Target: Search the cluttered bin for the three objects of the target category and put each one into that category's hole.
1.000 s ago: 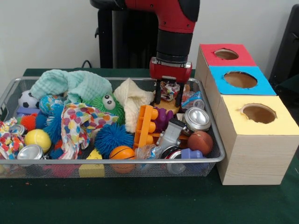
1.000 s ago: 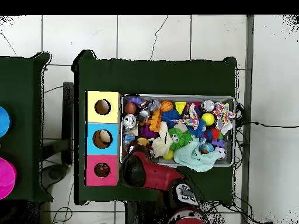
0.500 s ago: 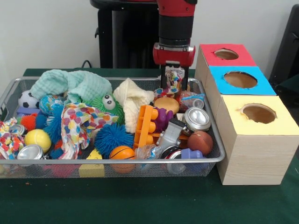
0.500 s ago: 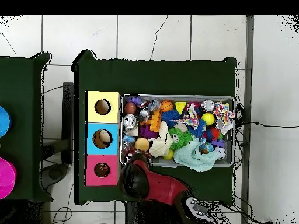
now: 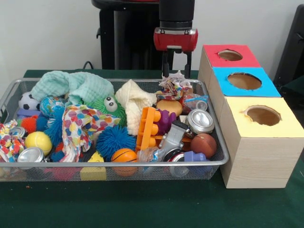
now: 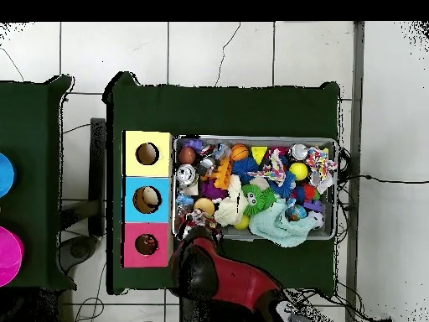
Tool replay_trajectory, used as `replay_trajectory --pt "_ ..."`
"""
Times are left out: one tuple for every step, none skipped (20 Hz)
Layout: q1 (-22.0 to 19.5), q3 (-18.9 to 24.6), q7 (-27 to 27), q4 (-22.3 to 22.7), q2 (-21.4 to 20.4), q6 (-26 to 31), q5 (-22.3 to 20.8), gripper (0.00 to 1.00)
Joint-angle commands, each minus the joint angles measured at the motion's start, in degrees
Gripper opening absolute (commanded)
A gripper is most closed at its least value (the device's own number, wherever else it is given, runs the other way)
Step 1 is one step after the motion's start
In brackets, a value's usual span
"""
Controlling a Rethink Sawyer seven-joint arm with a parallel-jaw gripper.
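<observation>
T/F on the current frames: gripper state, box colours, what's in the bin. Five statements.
1. The gripper hangs above the bin's far right corner with its fingers open. True.
2. The box nearest the camera in the front view has a red top. False: yellow; the red one is farthest.
3. The mesh bin stands empty. False: it is full of toys and cloths.
4. A small orange basketball lies at the bin's near edge. True.
5. The gripper holds the green googly-eyed ball. False: it lies in the bin.
</observation>
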Motion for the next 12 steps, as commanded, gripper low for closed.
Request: replay_trajectory --pt "-1.1 5.5 15.9 -2.5 7.4 -9.7 -2.1 1.00" --pt "-0.8 5.1 15.4 -3.2 9.5 -10.3 -2.4 1.00" --pt "-0.1 4.4 14.8 -4.0 11.9 -10.8 -2.4 1.00" --pt "0.3 4.0 14.8 -4.5 14.2 -11.1 -2.1 1.00" --pt "0.6 3.6 15.0 -5.0 16.4 -12.0 -1.7 1.00" --pt "0.7 3.4 14.4 -5.7 18.3 -11.8 -1.6 1.00" --pt "0.7 3.3 13.9 -6.3 20.2 -11.6 -1.5 1.00" --pt "0.2 3.6 13.2 -6.8 22.0 -9.5 -0.9 1.00" --pt "0.4 3.4 12.3 -7.0 23.2 -7.9 -0.3 1.00" --pt "0.6 3.0 11.6 -7.4 24.3 -7.0 0.0 1.00" --pt "0.9 2.6 10.8 -7.9 25.4 -6.2 0.2 1.00" --pt "0.8 2.5 10.9 -8.0 26.7 -5.7 0.7 1.00"
